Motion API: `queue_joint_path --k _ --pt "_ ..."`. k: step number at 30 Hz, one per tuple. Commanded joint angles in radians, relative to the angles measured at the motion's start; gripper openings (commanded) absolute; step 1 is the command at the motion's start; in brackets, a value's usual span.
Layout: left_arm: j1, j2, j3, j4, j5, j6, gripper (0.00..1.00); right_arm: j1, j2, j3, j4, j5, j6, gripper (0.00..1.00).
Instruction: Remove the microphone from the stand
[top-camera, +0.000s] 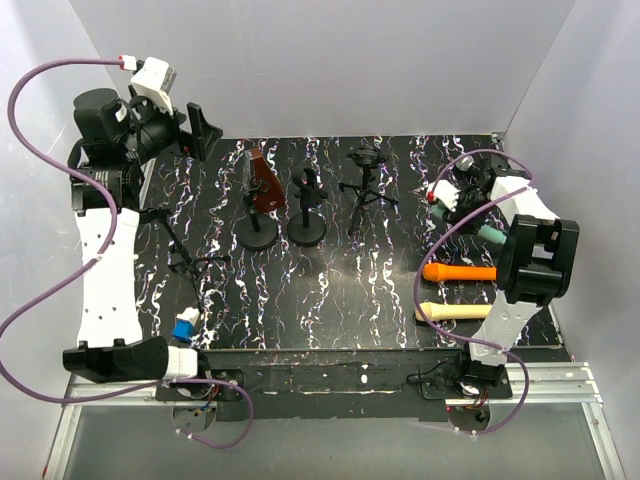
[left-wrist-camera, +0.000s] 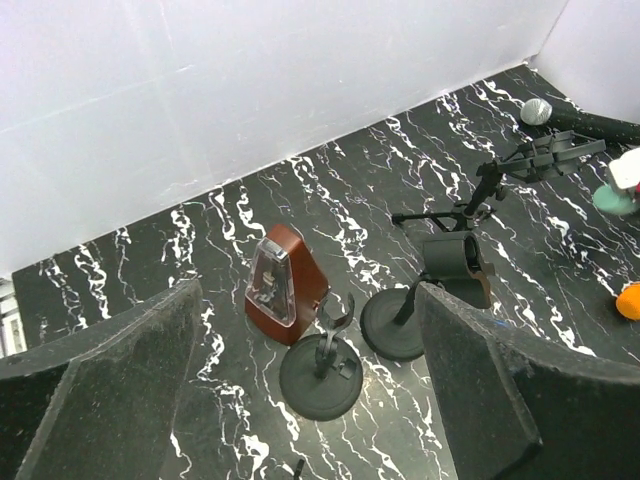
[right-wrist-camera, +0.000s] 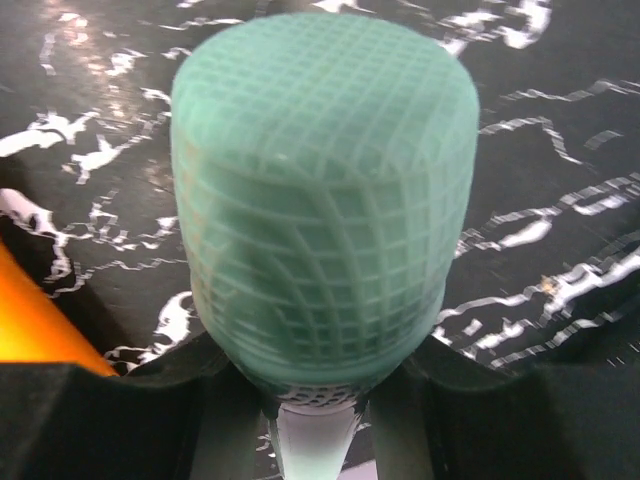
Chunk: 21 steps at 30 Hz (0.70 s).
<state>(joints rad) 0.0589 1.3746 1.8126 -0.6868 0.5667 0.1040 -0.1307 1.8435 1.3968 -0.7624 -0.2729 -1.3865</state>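
**Teal Microphone Clamped in Right Grip, Far Right of the Metronome**

Grips the teal microphone in the right gripper, with fingers pressed against the neck just under the mesh head. Holds it low over the marbled table, far to the right of the metronome in the top view and well apart from every stand. Cannot tell whether its handle touches the table.

Carries the left gripper raised to the upper left of the metronome, near the back wall. Spreads its jaws wide, with nothing between the fingers.

Shows the near round-base stand touching or just in front of the metronome. Shows the second round-base stand just to the metronome's right and the tripod stand farther right again.

Places the orange microphone and the cream microphone flat on the table, right of the metronome and nearer the arm bases. Puts the cream one closest to the near edge.

Sets a small tripod left of the metronome and nearer the bases.

Picks out, in the left wrist view, a black microphone with a silver head, far beyond the metronome by the side wall.
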Motion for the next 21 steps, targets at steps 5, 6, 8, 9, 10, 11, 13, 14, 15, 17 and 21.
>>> queue_joint_path --k 5,6,8,9,10,11,13,14,15,17,21 --pt "0.018 -0.068 -0.016 -0.04 -0.06 0.034 0.88 0.042 0.042 -0.041 -0.163 0.087 -0.04 0.28" --pt "0.018 -0.072 -0.024 -0.046 -0.07 0.043 0.88 0.043 0.042 -0.05 -0.172 0.092 -0.036 0.34" --pt "0.024 -0.086 -0.047 -0.051 -0.129 0.052 0.88 0.046 0.037 -0.055 -0.175 0.084 -0.013 0.48" --pt "0.025 -0.095 -0.074 -0.045 -0.193 0.046 0.89 0.045 0.034 -0.058 -0.166 0.081 0.009 0.52" --pt "0.028 -0.109 -0.102 -0.04 -0.244 0.043 0.89 0.045 0.03 -0.058 -0.155 0.077 0.023 0.54" --pt "0.028 -0.12 -0.126 -0.039 -0.293 0.052 0.89 0.043 0.028 -0.058 -0.153 0.075 0.032 0.57" --pt "0.03 -0.152 -0.198 -0.037 -0.385 0.062 0.9 0.045 0.02 -0.042 -0.164 0.063 0.041 0.65" --pt "0.03 -0.164 -0.223 -0.043 -0.434 0.065 0.9 0.045 0.016 -0.035 -0.169 0.054 0.047 0.68" --pt "0.03 -0.175 -0.236 -0.063 -0.458 0.068 0.91 0.045 0.01 -0.027 -0.179 0.049 0.049 0.69" --pt "0.028 -0.183 -0.228 -0.13 -0.465 0.066 0.91 0.045 -0.009 -0.009 -0.198 0.04 0.058 0.72" --pt "0.03 -0.184 -0.176 -0.259 -0.513 0.043 0.91 0.043 -0.091 -0.005 -0.233 -0.015 0.102 0.73"
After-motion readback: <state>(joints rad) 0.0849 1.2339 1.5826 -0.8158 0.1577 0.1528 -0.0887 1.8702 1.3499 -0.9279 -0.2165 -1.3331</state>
